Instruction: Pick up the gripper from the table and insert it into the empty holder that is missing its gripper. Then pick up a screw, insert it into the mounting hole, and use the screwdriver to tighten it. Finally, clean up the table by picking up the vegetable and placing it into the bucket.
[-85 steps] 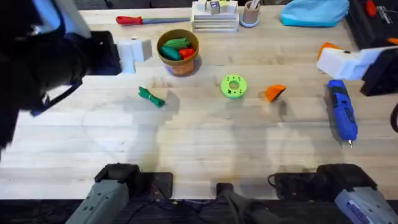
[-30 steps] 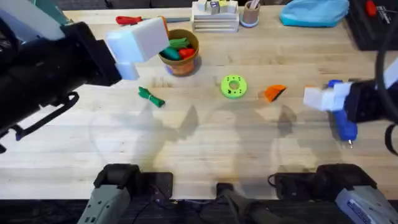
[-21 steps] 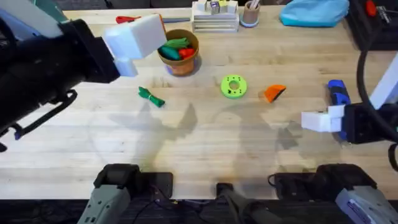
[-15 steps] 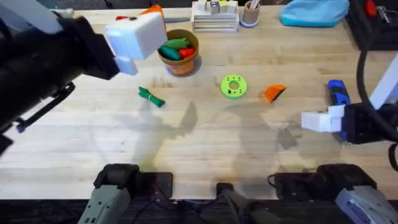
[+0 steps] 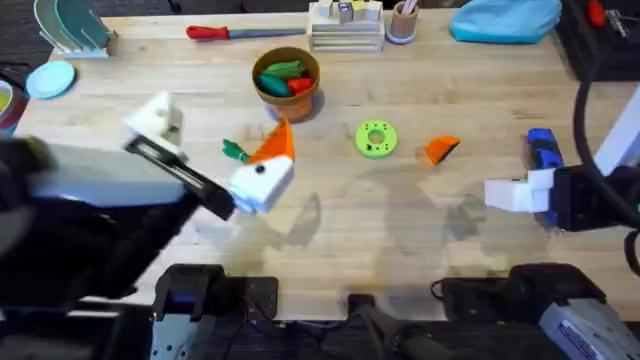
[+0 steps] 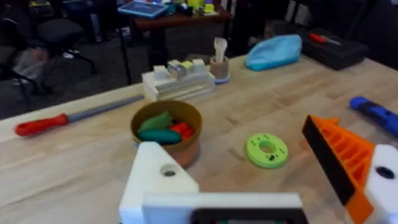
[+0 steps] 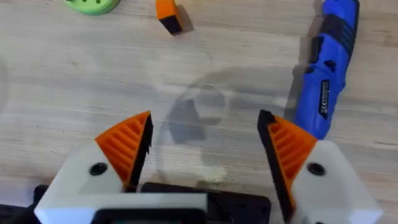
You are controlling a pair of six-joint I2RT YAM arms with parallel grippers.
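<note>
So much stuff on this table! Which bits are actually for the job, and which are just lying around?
For the job: loose orange gripper, blue screwdriver, green vegetable, bucket.

Just lying about: red-handled tool, blue cloth, stacked white blocks, small cup.

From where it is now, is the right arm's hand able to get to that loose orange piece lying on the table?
Probably yes. The right hand hovers open over bare table, and the orange piece lies alone ahead of it, with nothing between them. The blue screwdriver lies off to the side, out of the way.
</note>
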